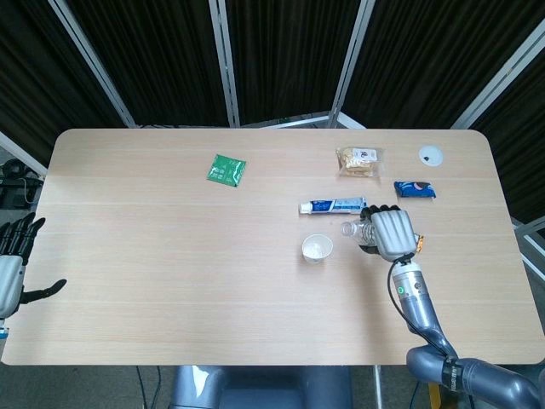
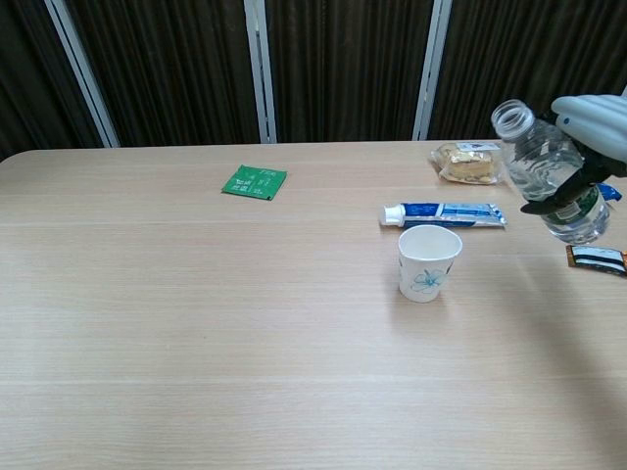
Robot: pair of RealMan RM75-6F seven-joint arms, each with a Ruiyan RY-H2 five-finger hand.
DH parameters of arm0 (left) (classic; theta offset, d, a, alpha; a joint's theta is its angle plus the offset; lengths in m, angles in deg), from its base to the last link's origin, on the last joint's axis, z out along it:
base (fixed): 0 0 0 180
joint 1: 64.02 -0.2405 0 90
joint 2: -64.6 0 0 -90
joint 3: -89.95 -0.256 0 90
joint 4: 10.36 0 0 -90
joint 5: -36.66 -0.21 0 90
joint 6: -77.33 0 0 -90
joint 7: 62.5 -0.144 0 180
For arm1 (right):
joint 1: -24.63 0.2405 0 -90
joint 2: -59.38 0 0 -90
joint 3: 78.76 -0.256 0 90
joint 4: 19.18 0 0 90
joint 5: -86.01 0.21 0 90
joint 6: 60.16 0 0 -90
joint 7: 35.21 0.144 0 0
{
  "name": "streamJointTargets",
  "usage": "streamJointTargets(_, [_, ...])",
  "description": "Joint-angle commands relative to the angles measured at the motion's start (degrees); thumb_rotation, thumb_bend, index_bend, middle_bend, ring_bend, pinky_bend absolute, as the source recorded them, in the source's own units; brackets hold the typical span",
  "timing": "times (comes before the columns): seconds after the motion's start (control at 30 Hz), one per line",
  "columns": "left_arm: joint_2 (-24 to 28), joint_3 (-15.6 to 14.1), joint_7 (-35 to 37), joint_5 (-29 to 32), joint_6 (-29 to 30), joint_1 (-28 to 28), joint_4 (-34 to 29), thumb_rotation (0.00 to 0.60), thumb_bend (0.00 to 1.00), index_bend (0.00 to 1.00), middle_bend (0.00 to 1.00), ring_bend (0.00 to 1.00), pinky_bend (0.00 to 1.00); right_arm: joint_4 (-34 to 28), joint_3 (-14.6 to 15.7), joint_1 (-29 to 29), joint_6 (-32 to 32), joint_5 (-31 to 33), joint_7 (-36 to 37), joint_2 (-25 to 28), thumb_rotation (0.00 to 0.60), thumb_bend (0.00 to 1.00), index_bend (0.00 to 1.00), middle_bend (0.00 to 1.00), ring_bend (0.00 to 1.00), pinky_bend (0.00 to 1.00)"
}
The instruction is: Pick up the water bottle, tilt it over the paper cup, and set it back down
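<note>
A pale wooden table (image 1: pixel 170 256) stands before dark curtains (image 1: pixel 281 51) with grey metal posts. Beyond its left edge, far from the paper cup (image 1: pixel 317 248), the left hand (image 1: pixel 12 260) hangs with fingers spread, holding nothing. A green packet (image 1: pixel 226 169) lies up and left of the cup; a toothpaste tube (image 1: pixel 332 205) lies just behind it. Right of the cup, the right hand (image 1: pixel 394 233) grips the water bottle (image 2: pixel 544 174), lifted off the table, uncapped mouth leaning toward the cup.
</note>
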Motion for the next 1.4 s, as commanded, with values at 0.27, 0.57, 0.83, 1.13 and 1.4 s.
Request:
streamJointTargets(0.27, [0.21,-0.36,0.00,-0.58,0.20,-0.16,-0.54,0.600,0.00,0.00,0.00,0.00,0.00,-8.12,4.19,-7.89,5.95,-10.38,41.00,13.24,0.600,0.68,0.50,0.65,0.56,0.47])
streamJointTargets(0.57, [0.07,-0.68,-0.60,-1.01,0.06,-0.10,-1.09,0.600,0.00,0.00,0.00,0.00,0.00,-4.65,12.37,-8.20,3.03,-27.47,62.61,14.43,0.600,0.70,0.52,0.65,0.56,0.47])
streamJointTargets(0.83, [-0.17,-0.57,-0.90,-0.45,-0.39,0.04,-0.78,0.600,0.00,0.00,0.00,0.00,0.00,0.93,16.21,-6.53,-1.44,-35.88,62.83,8.82,0.600,0.74,0.52,0.65,0.56,0.47])
streamJointTargets(1.13, [-0.60,-0.24,-1.10,0.77,-1.44,0.42,0.23,0.600,0.00,0.00,0.00,0.00,0.00,5.85,16.24,-3.69,-0.28,-35.82,57.62,1.28,0.600,0.75,0.52,0.65,0.56,0.47])
streamJointTargets(1.4, [-0.87,0.07,-1.17,1.85,-2.16,0.65,0.87,0.600,0.00,0.00,0.00,0.00,0.00,12.70,16.11,-2.25,-2.32,-35.72,55.93,-4.42,0.600,0.75,0.52,0.65,0.56,0.47])
